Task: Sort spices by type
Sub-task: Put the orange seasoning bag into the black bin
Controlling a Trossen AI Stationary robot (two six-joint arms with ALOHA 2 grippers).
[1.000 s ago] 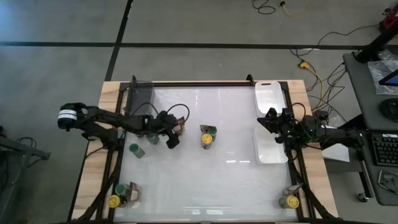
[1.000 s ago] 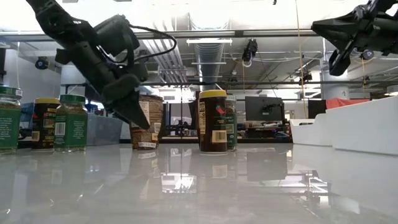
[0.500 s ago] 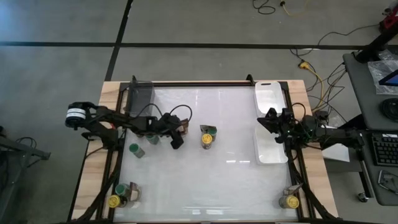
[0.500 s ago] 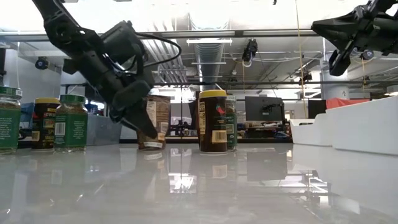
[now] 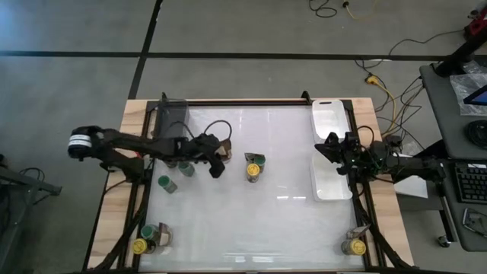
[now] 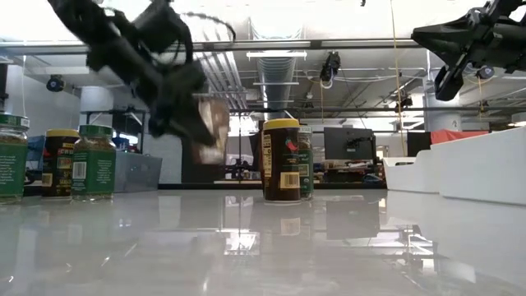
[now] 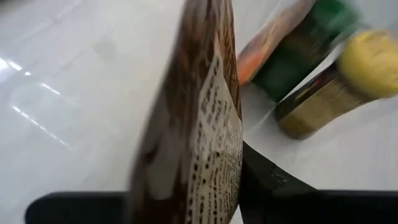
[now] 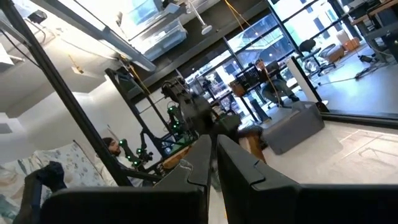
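Jars sit scattered over the white tabletop (image 5: 251,213). Left claw (image 5: 216,163) grips a brown bag (image 6: 211,127) with a printed label, fingers clamped on both sides; in the low view this bag is tilted and off the surface. Left wrist view shows the same bag close up (image 7: 193,137) between the dark fingers (image 7: 273,183).

Just beyond it, near the tabletop centre, a yellow-lid jar (image 5: 253,170) and a green-lid jar (image 5: 259,159) stand touching; low view shows the pair upright (image 6: 282,160). Left wrist view also catches them, yellow lid (image 7: 370,56) and green lid (image 7: 333,15).

Another green-lid jar (image 5: 165,183) stands near the left arm, one more (image 5: 186,167) partly under it. Front left corner holds a yellow-lid jar (image 5: 139,246) and a green-lid jar (image 5: 146,231), close together. Front right corner has a yellow-lid jar (image 5: 351,246).

Right claw (image 5: 332,144) is closed, empty, hovering above the white tray (image 5: 329,114) at the right edge. Grey bin (image 5: 172,116) sits at the back left.
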